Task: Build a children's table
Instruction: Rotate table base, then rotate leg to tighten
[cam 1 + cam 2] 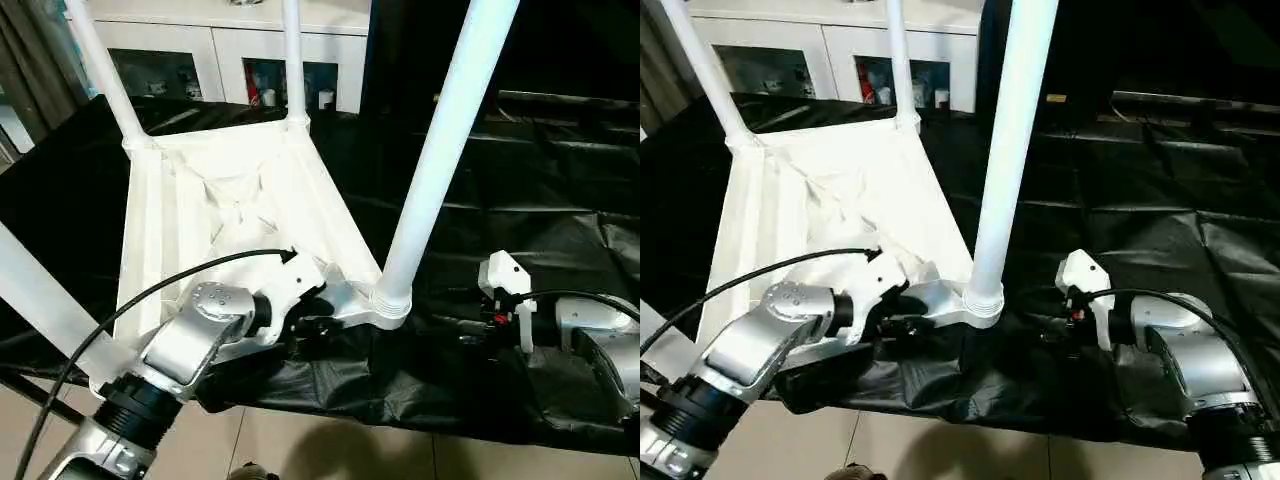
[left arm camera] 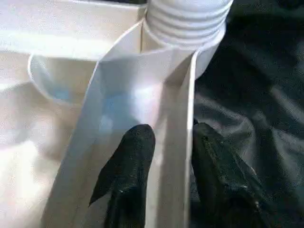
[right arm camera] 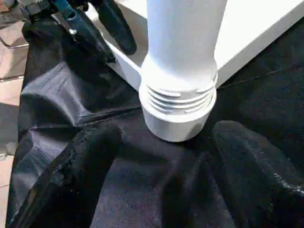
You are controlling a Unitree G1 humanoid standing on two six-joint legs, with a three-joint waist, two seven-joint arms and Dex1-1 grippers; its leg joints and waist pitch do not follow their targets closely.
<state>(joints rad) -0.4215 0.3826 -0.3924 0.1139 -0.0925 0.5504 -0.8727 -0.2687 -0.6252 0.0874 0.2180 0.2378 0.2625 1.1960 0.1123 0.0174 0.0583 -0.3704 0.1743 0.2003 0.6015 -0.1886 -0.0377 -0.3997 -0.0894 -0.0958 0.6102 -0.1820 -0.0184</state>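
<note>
Tablecloth (image 1: pixel 520 210) (black, creased) under children's table

So the big work table covered in crinkly black plastic sheeting (image 1: pixel 520 200) has the small white plastic children's table (image 1: pixel 235 215) lying flat on it upside down, ribbed underside up, tubular legs sticking upward. The sheeting bunches into folds right by its near corner socket (image 3: pixel 178 111).

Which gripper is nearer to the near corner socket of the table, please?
Left. The left gripper grips the tabletop rim right beside the socket; the right gripper sits open on the black cloth just short of it, touching nothing.
</note>
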